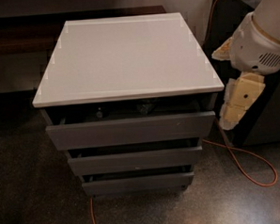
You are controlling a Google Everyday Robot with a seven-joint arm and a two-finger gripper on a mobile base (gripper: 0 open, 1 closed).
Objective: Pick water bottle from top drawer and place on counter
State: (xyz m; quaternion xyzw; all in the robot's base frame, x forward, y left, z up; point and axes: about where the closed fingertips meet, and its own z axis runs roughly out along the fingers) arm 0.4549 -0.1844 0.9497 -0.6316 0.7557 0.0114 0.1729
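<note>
The top drawer (130, 130) is pulled out a little under the white counter (127, 55). In the dark gap above its front, two small shapes show: a greyish one (146, 105) near the middle and a smaller one with a pale spot (98, 113) to the left. I cannot tell which is the water bottle. My gripper (236, 102), a cream part hanging below the white arm joint (261, 41), is to the right of the cabinet at top drawer height, apart from it and holding nothing I can see.
Two narrower grey drawers (135, 160) sit below the top drawer, both slightly out. An orange cable (248, 162) loops on the speckled floor at the right. A dark cabinet (267, 121) stands behind my arm, and a dark bench (23, 40) runs behind the counter.
</note>
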